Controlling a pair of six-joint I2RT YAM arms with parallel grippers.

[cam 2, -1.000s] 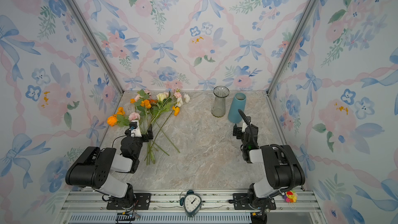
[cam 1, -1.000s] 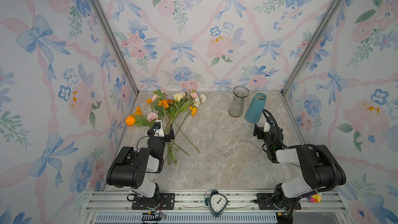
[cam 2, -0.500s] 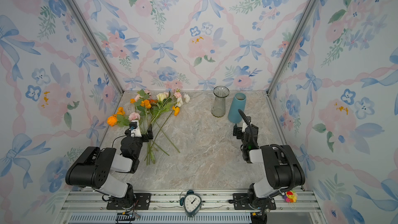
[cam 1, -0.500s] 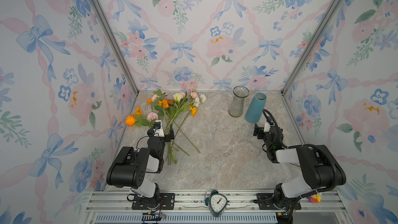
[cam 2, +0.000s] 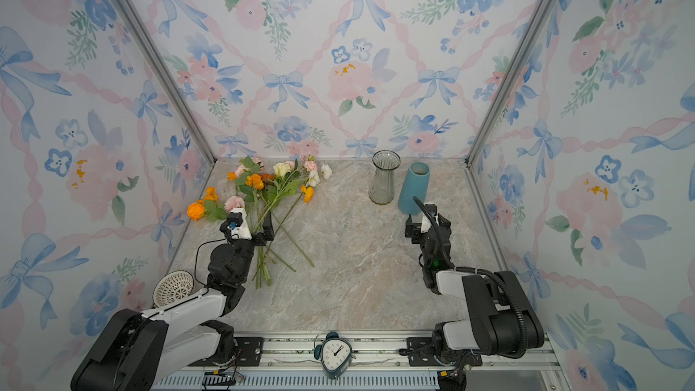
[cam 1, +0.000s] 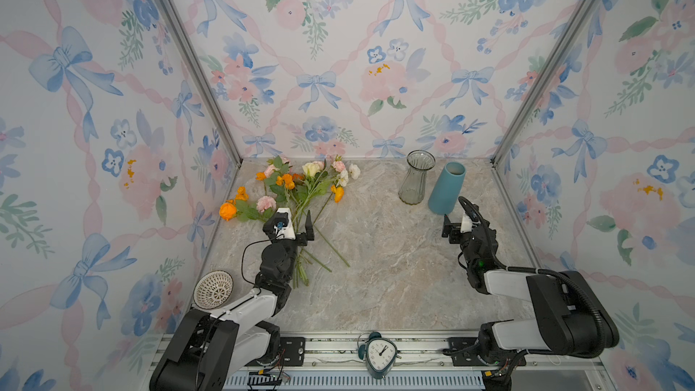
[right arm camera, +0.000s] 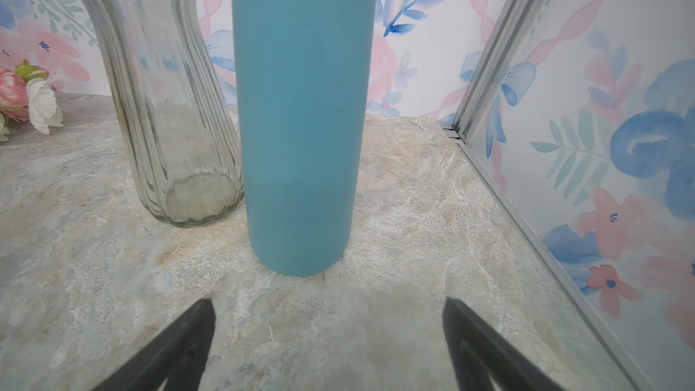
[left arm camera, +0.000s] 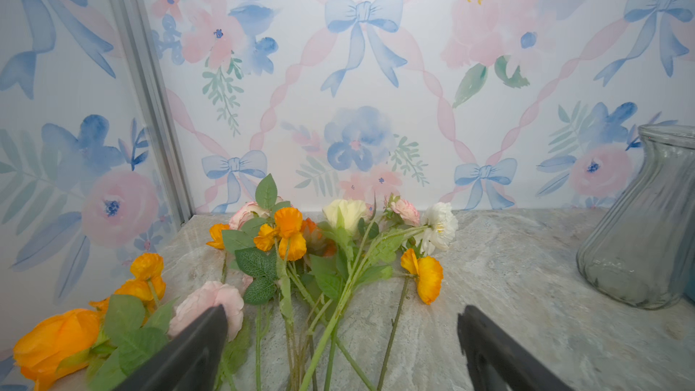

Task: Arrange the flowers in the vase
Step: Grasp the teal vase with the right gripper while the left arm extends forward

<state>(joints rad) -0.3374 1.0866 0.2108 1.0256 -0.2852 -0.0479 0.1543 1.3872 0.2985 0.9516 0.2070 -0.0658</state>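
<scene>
Flowers point(cam 1: 301, 197) lie mid-left of frame, stems running back under the left tool point(cam 1: 294, 221), jaws apart; right tool point(cam 1: 457, 221), also apart, faces the blue vase point(cam 1: 445, 189).

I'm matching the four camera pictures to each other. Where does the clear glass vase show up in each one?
Top view: glass vase at the back, right of centre, beside the blue vase.
Top view: same back spot, nearer the centre.
Left wrist: cropped by the picture's edge, past the flowers.
Right wrist: close up, beside the blue vase, top cropped.
Shared landmark: the white flower nearest the vase.
</scene>
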